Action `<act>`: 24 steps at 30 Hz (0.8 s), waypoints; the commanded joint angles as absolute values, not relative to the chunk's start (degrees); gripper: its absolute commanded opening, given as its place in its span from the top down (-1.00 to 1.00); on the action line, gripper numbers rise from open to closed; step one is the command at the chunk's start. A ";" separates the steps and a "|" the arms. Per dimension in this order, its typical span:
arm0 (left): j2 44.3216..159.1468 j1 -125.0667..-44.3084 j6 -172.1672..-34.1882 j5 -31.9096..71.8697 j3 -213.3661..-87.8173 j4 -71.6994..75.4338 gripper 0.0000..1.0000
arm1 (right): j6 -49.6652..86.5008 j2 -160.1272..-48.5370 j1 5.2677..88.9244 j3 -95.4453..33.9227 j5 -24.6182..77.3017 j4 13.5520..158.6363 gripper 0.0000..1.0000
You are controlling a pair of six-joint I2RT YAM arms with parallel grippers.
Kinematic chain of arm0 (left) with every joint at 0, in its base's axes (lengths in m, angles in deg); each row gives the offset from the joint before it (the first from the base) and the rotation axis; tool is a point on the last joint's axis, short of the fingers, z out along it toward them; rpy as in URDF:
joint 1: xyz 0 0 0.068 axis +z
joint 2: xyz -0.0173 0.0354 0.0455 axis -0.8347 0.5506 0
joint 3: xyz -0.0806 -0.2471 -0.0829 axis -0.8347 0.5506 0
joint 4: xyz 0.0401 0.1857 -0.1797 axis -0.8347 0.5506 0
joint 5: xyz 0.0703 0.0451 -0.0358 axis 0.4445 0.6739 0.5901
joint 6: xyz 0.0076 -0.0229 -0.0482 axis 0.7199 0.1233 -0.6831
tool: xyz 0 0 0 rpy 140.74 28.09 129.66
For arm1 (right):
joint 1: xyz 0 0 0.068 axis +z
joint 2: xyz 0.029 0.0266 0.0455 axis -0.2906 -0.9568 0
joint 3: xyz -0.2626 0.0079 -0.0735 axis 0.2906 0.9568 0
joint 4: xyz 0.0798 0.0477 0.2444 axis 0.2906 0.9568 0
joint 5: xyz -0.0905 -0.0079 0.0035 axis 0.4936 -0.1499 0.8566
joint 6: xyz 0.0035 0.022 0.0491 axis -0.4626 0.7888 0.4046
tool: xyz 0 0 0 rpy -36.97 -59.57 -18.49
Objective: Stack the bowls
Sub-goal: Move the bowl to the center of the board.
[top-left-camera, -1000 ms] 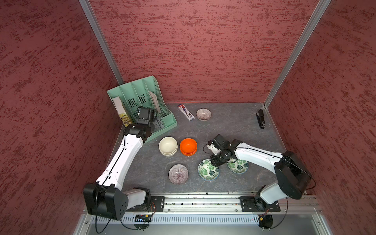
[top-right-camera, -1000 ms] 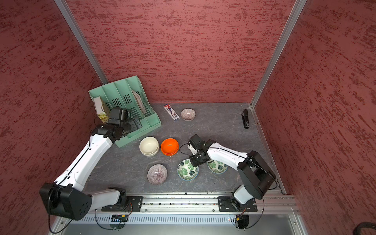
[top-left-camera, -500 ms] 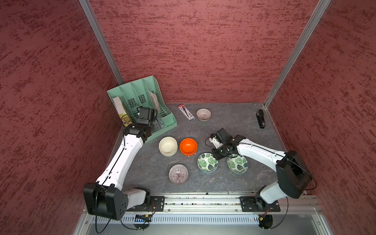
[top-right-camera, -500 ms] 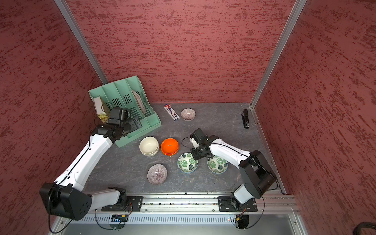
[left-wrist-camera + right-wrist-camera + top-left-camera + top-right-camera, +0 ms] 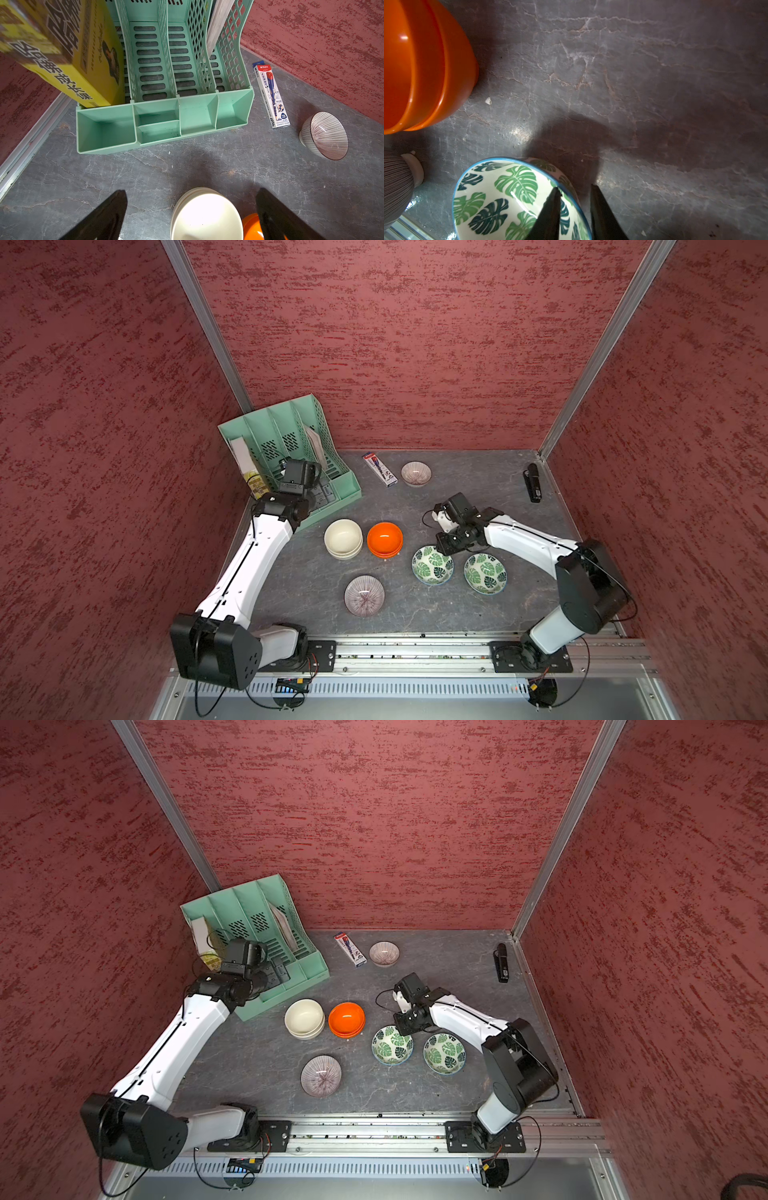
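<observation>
Straddling the far rim of the left white ceramic bowl with green leaves (image 5: 432, 565), the right gripper (image 5: 574, 187) has its jaws only narrowly parted, one finger inside the bowl and one outside. A sliver of space shows beside the outer finger, so nothing is clamped. That bowl sits flat on the grey stone-patterned tabletop (image 5: 457, 614), with its matching leaf-printed bowl (image 5: 485, 573) just to its right, not touching. Farther left stand two nested glossy orange bowls (image 5: 385, 539) and, beside them, two nested plain cream bowls (image 5: 343, 538). One pale bowl with purplish radial lines (image 5: 364, 595) sits near the front and its twin (image 5: 416, 473) by the far wall. The left gripper (image 5: 191, 191) hangs spread wide and empty by the mint-green plastic file organiser (image 5: 291, 439)
</observation>
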State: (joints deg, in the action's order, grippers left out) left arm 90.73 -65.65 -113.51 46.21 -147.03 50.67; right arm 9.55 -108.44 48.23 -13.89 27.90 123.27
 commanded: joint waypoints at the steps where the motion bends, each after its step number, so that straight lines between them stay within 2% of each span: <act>1: 89.85 -65.22 -112.76 46.82 -146.58 49.58 -0.99 | 8.90 -106.53 48.00 -13.82 27.35 123.68 0.37; 6: 89.86 -65.22 -112.79 46.54 -146.57 49.56 -0.99 | 8.29 -107.81 48.01 -13.77 25.73 124.34 0.35; 15: 89.41 -65.19 -112.68 46.80 -146.83 49.90 -0.99 | 8.08 -110.05 48.01 -12.34 24.30 123.54 0.54; 21: 89.42 -65.17 -112.87 46.69 -146.83 49.91 -1.00 | 7.98 -109.92 48.00 -11.50 23.75 122.33 0.83; 24: 89.32 -65.13 -112.85 46.76 -146.91 50.04 -0.99 | 8.70 -109.09 48.00 -11.02 23.49 120.95 0.89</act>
State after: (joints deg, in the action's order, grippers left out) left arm 90.62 -65.32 -113.49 46.21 -147.00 50.67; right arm 8.58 -109.11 48.18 -12.49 22.24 122.11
